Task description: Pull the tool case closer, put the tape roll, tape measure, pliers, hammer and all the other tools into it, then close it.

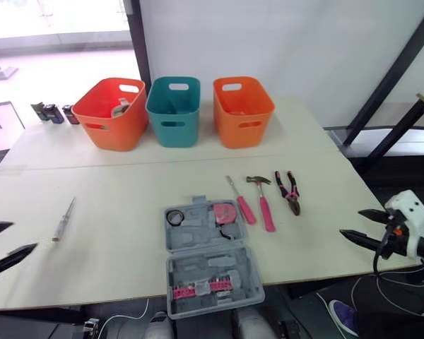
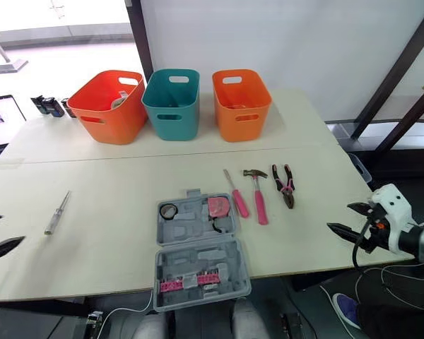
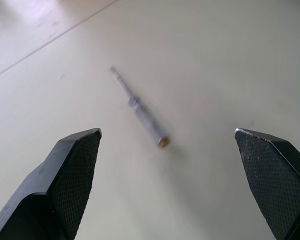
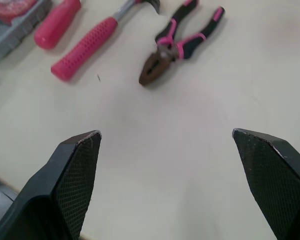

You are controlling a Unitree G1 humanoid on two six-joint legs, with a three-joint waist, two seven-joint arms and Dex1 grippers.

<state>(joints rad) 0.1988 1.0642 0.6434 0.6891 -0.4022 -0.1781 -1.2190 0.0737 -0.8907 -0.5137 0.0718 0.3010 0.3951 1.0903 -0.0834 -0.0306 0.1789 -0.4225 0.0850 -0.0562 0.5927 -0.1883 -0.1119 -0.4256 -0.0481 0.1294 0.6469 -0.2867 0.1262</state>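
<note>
The grey tool case (image 1: 198,247) lies open at the table's front middle. It holds a black tape roll (image 1: 174,217), a pink tape measure (image 1: 225,212) and a pink bit strip (image 1: 201,288). To its right lie a pink screwdriver (image 1: 242,203), a pink-handled hammer (image 1: 263,201) and pliers (image 1: 290,191). A slim silver screwdriver (image 1: 63,219) rests on the left. My left gripper (image 1: 25,236) is open near that silver screwdriver (image 3: 140,112). My right gripper (image 1: 350,222) is open and empty at the table's right front edge, short of the pliers (image 4: 177,45) and hammer (image 4: 87,47).
Along the back stand an orange bin (image 1: 113,123), a teal bin (image 1: 173,123) and another orange bin (image 1: 242,127). Small dark items (image 1: 53,113) sit at the far left. A black metal frame (image 1: 392,78) rises beyond the right edge.
</note>
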